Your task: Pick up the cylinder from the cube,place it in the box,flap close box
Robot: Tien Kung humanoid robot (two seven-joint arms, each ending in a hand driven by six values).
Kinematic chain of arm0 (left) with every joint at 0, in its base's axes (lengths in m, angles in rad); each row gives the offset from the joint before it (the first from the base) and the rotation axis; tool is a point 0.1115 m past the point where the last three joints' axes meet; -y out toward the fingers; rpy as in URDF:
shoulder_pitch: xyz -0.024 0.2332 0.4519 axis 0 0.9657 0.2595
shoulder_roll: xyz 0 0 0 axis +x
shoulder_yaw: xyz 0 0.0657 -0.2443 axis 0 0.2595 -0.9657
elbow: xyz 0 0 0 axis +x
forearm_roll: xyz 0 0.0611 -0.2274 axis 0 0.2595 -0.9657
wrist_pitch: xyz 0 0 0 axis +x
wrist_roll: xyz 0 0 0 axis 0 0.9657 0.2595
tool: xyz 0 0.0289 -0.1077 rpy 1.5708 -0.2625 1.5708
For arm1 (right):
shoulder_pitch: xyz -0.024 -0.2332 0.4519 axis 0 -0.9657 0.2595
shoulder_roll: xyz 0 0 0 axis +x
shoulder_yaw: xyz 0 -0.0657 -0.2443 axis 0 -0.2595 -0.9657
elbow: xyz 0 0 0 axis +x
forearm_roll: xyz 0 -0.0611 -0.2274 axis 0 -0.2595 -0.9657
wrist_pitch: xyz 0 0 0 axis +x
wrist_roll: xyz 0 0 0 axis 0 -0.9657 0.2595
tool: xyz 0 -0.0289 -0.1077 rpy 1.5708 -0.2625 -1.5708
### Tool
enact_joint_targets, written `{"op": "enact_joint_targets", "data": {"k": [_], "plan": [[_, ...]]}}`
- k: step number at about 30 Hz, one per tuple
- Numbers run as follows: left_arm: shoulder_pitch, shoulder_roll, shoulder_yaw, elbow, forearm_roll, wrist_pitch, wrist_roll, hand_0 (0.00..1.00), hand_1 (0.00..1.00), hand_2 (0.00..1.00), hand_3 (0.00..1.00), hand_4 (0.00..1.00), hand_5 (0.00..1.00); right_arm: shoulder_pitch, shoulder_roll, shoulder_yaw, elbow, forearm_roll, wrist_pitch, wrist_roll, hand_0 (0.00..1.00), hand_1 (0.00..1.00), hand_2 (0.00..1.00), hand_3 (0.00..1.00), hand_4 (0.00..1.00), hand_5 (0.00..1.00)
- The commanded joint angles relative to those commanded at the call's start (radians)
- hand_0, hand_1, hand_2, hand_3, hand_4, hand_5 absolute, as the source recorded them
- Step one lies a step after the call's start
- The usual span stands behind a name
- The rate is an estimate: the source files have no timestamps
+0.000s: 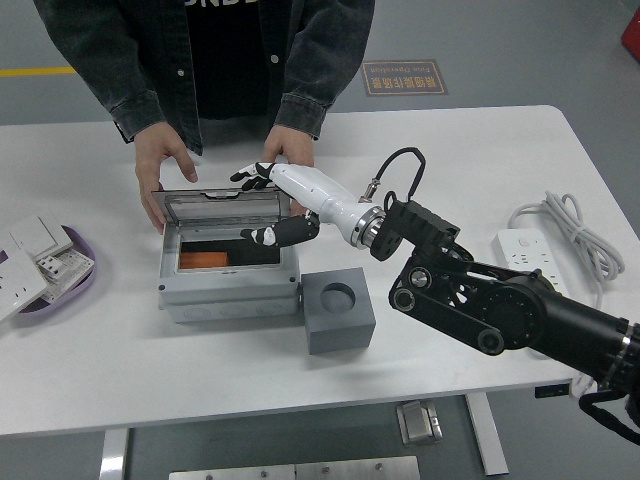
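Orange cylinder (203, 260) inside grey plastic box (228, 292), clear lid (222, 207) half-raised — right hand (262, 176) fingers spread on it, empty.

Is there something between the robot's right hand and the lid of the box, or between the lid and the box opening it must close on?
Only the right hand's own thumb, between the lid and the opening. The right hand is at the lid, which is tilted partway over the box. The orange cylinder lies low inside. The person's hands hold the box from behind.

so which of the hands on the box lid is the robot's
The white-and-black robot hand at the lid's right end, on the arm from the right. The two bare hands behind the box are the person's.
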Motion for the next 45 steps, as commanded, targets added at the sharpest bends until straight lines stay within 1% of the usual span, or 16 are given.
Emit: {"op": "enact_joint_targets", "data": {"k": [8, 12, 13, 18, 19, 20, 24, 26, 28, 31, 34, 36, 37, 42, 43, 45], "plan": [[0.004, 0.004, 0.046, 0.006, -0.051, 0.004, -0.016, 0.604, 0.604, 0.553, 0.596, 0.660, 0.209, -0.063, -0.029, -0.058, 0.087, -0.018, 0.037, -0.024, 0.813, 0.722, 0.728, 0.793, 0.790, 0.271], [0.006, 0.003, 0.059, 0.007, -0.064, 0.004, -0.017, 0.604, 0.604, 0.553, 0.596, 0.660, 0.209, -0.089, -0.034, -0.068, 0.099, -0.025, 0.044, -0.026, 0.813, 0.722, 0.728, 0.793, 0.790, 0.271], [0.006, 0.003, 0.061, 0.007, -0.067, 0.005, -0.018, 0.605, 0.604, 0.553, 0.596, 0.661, 0.208, -0.093, -0.037, -0.066, 0.099, -0.023, 0.045, -0.026, 0.813, 0.720, 0.735, 0.804, 0.780, 0.292], [0.005, 0.003, 0.063, 0.007, -0.071, 0.006, -0.019, 0.605, 0.604, 0.553, 0.596, 0.661, 0.208, -0.111, -0.052, -0.040, 0.104, -0.013, 0.044, -0.022, 0.813, 0.720, 0.735, 0.804, 0.780, 0.292], [0.006, 0.002, 0.062, 0.006, -0.071, 0.006, -0.018, 0.605, 0.603, 0.553, 0.596, 0.661, 0.209, -0.114, -0.056, -0.030, 0.108, -0.013, 0.043, -0.021, 0.812, 0.724, 0.739, 0.817, 0.746, 0.329], [0.006, 0.002, 0.061, 0.006, -0.070, 0.006, -0.017, 0.605, 0.603, 0.553, 0.596, 0.661, 0.209, -0.118, -0.059, -0.020, 0.112, -0.015, 0.041, -0.020, 0.812, 0.724, 0.739, 0.817, 0.746, 0.329], [0.007, 0.003, 0.056, 0.005, -0.064, 0.006, -0.015, 0.605, 0.603, 0.553, 0.596, 0.661, 0.209, -0.155, -0.081, 0.056, 0.156, -0.021, 0.040, -0.022, 0.812, 0.724, 0.739, 0.817, 0.746, 0.329], [0.008, 0.004, 0.052, 0.004, -0.062, 0.007, -0.014, 0.604, 0.603, 0.553, 0.596, 0.660, 0.208, -0.197, -0.083, 0.102, 0.185, 0.013, 0.067, -0.029, 0.810, 0.721, 0.739, 0.816, 0.734, 0.335], [0.009, 0.003, 0.050, 0.003, -0.060, 0.007, -0.012, 0.604, 0.603, 0.553, 0.596, 0.660, 0.208, -0.248, -0.070, 0.156, 0.206, 0.052, 0.098, -0.029, 0.810, 0.721, 0.739, 0.816, 0.734, 0.335], [0.013, -0.002, 0.051, 0.003, -0.061, 0.007, -0.011, 0.604, 0.603, 0.553, 0.596, 0.661, 0.205, -0.317, -0.036, 0.231, 0.228, 0.088, 0.108, -0.009, 0.813, 0.715, 0.738, 0.805, 0.730, 0.338], [0.019, -0.009, 0.056, 0.003, -0.069, 0.009, -0.011, 0.604, 0.603, 0.553, 0.596, 0.661, 0.205, -0.396, 0.006, 0.317, 0.246, 0.119, 0.088, 0.044, 0.813, 0.715, 0.738, 0.805, 0.730, 0.338], [0.022, -0.012, 0.057, 0.003, -0.069, 0.009, -0.010, 0.604, 0.603, 0.553, 0.596, 0.661, 0.205, -0.445, 0.020, 0.374, 0.251, 0.148, 0.069, 0.084, 0.813, 0.715, 0.738, 0.805, 0.730, 0.338], [0.022, -0.014, 0.058, 0.002, -0.068, 0.008, -0.009, 0.604, 0.603, 0.553, 0.596, 0.660, 0.207, -0.471, 0.022, 0.405, 0.252, 0.168, 0.059, 0.109, 0.802, 0.707, 0.729, 0.766, 0.711, 0.337], [0.016, -0.011, 0.040, 0.003, -0.050, 0.006, -0.017, 0.604, 0.603, 0.553, 0.596, 0.660, 0.207, -0.536, 0.012, 0.524, 0.258, 0.204, 0.039, 0.180, 0.802, 0.707, 0.729, 0.766, 0.711, 0.337], [0.013, -0.010, 0.036, 0.004, -0.046, 0.005, -0.020, 0.604, 0.603, 0.553, 0.596, 0.660, 0.206, -0.542, 0.012, 0.546, 0.259, 0.213, 0.035, 0.189, 0.767, 0.687, 0.703, 0.676, 0.700, 0.334], [0.010, -0.009, 0.031, 0.004, -0.041, 0.005, -0.022, 0.604, 0.603, 0.553, 0.596, 0.660, 0.206, -0.554, 0.014, 0.585, 0.262, 0.223, 0.029, 0.201, 0.767, 0.687, 0.703, 0.676, 0.700, 0.334]]}}
